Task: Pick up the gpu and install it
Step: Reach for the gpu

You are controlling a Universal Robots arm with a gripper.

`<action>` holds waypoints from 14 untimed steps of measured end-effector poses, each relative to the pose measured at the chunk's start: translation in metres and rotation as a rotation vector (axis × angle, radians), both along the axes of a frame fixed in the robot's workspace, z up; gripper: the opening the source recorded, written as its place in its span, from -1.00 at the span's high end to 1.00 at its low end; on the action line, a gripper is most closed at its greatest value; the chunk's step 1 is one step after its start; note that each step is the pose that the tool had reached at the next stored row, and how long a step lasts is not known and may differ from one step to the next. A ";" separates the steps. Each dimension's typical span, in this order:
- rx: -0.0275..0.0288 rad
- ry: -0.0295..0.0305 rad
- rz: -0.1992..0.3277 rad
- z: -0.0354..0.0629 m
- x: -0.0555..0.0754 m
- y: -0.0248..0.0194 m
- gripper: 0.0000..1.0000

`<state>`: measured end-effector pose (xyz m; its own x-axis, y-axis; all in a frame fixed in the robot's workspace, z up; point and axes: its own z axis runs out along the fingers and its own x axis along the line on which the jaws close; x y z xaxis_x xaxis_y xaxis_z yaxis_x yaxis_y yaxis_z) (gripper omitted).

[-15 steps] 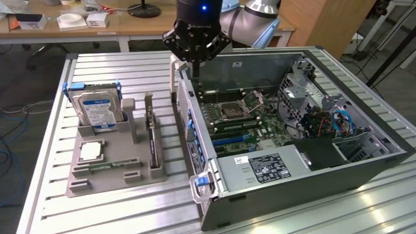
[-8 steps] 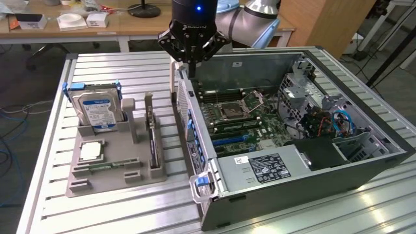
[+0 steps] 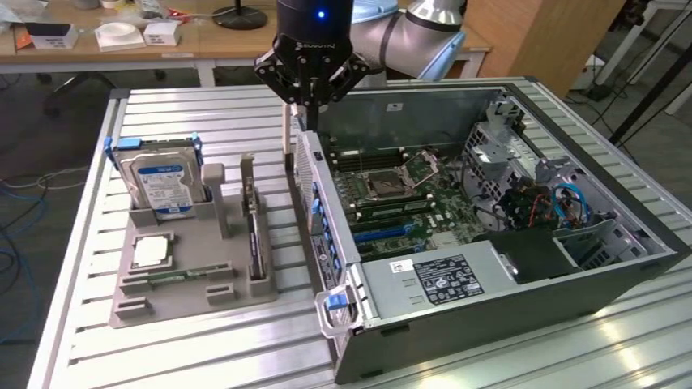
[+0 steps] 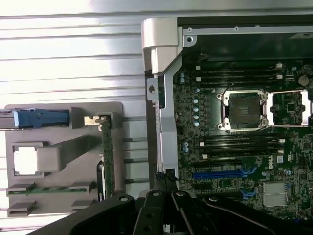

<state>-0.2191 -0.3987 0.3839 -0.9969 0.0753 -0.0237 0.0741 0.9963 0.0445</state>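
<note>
The gpu is a thin black card standing on edge in a slot of the grey parts holder, to the exterior view's left of the open computer case. In the wrist view the gpu shows edge-on in the holder. My gripper hangs shut above the case's wall nearest the holder, near its far end, with nothing visible between its fingers. It is above and apart from the card. Its black linkages show in the wrist view, over that same wall.
The holder also carries a silver blue-labelled hard drive, a processor and a green memory stick. Inside the case lie the motherboard with a blue slot, an open processor socket and the power supply. A desk stands behind the table.
</note>
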 end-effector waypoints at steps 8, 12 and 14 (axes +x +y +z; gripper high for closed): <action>0.0000 0.0000 0.000 -0.0008 -0.009 0.0000 0.79; -0.0001 0.0000 0.000 -0.0012 -0.014 0.0000 0.79; 0.0000 0.0000 0.000 -0.0015 -0.017 0.0000 0.79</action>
<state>-0.2358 -0.3987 0.3825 -0.9969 0.0753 -0.0237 0.0742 0.9962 0.0445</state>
